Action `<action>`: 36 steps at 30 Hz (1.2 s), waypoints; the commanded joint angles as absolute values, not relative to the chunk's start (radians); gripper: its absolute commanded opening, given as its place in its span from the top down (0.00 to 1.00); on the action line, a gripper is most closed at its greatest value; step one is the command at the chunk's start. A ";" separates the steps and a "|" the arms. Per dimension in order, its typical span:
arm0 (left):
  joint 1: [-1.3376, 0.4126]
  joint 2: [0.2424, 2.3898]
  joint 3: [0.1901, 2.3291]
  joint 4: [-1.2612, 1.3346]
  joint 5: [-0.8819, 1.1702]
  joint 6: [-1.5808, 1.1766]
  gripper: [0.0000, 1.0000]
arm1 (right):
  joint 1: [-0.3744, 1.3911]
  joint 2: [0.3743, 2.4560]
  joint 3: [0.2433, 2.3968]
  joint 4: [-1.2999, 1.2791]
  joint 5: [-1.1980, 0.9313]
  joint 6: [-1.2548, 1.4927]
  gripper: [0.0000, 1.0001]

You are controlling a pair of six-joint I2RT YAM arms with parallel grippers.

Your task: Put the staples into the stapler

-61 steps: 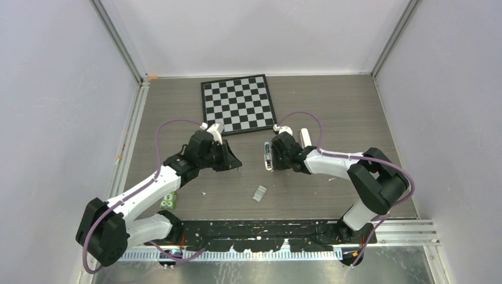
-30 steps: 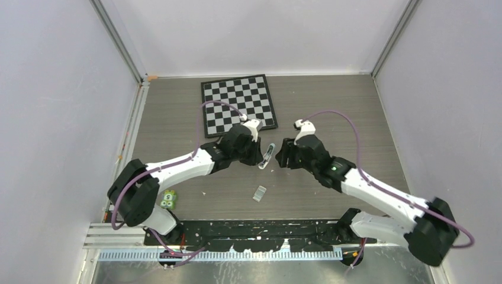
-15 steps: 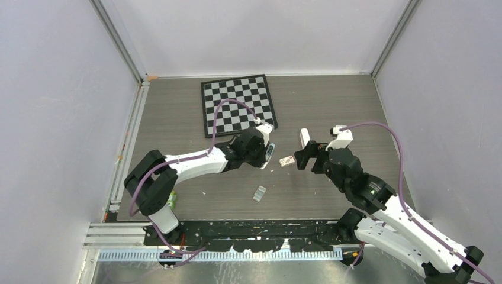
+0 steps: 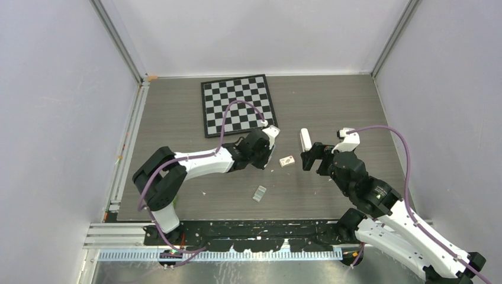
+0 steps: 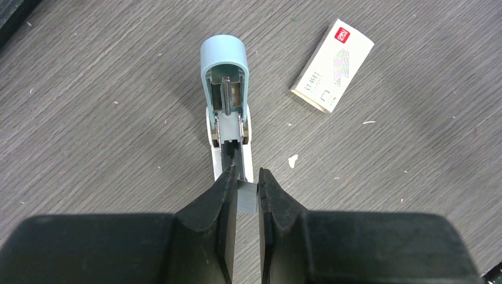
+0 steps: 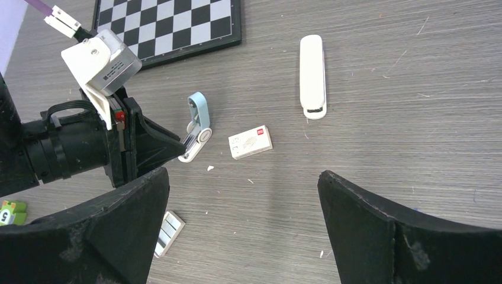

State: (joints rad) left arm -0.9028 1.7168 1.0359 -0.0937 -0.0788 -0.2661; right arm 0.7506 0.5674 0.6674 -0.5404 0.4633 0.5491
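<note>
A slim white bar lies flat on the table just ahead of my right gripper (image 4: 309,158) (image 6: 241,177), which is open wide and holds nothing. The other staples (image 4: 259,193) (image 6: 164,232), a small silvery block, lie alone nearer the arm bases, apart from both grippers. My left gripper (image 4: 267,155) (image 5: 245,177) is shut on a small grey strip of staples at the light-blue-and-white stapler (image 5: 226,89) (image 6: 197,125), whose blue top arm is hinged up and whose white base rests on the table.
A small white box with a red mark (image 4: 287,161) (image 5: 332,74) (image 6: 250,142) lies between the two grippers. A chessboard (image 4: 238,105) sits at the back. A green piece (image 6: 5,213) lies by the left arm. Walls enclose the table on three sides.
My right gripper has let go of the light-blue-and-white object, opened wide and drawn back to the right. The left gripper now holds staples at that object and has shifted slightly right.
</note>
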 commanded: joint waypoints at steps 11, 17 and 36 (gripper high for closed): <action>-0.913 1.755 1.095 -0.021 -0.128 -0.201 0.84 | 0.751 0.566 0.670 -0.529 0.510 0.547 0.00; -0.914 1.770 1.110 -0.031 -0.133 -0.178 0.84 | 0.750 0.570 0.671 -0.525 0.515 0.542 0.00; -0.916 1.803 1.109 -0.025 -0.167 -0.171 0.84 | 0.751 0.572 0.665 -0.520 0.525 0.534 0.00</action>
